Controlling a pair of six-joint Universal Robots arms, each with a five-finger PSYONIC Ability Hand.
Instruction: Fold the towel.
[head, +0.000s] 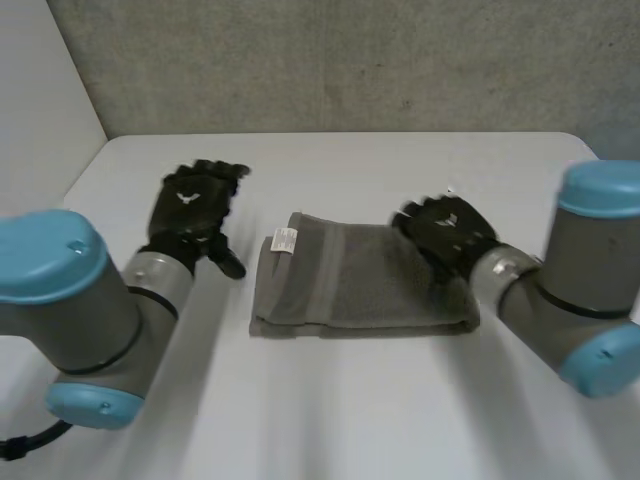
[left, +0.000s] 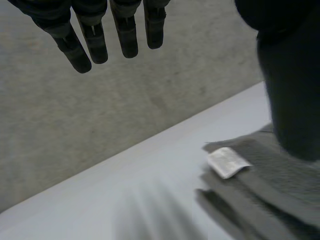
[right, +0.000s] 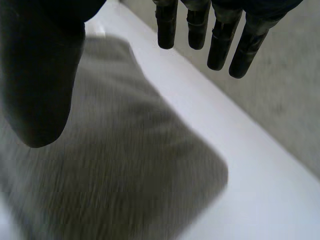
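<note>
So the grey towel (head: 345, 285) is sitting around the middle of the white counter (head: 350, 400), already folded into a flat rectangle that runs left to right. You can see the stacked layers at its left end, and a little white label (head: 285, 240) sits at the far left corner. My left hand (head: 195, 205) is off to the left of the towel, just beside that end, over bare counter. Its fingers (left: 95, 42) are straight and spread away from the thumb, holding nothing. My right hand (head: 450, 232) is over the towel's right end, toward the far edge. It's relaxed too, with fingers (right: 220, 40) straight, thumb out wide and nothing pinched. The cloth is under the palm, but honestly I can't tell if it's actually touching.
</note>
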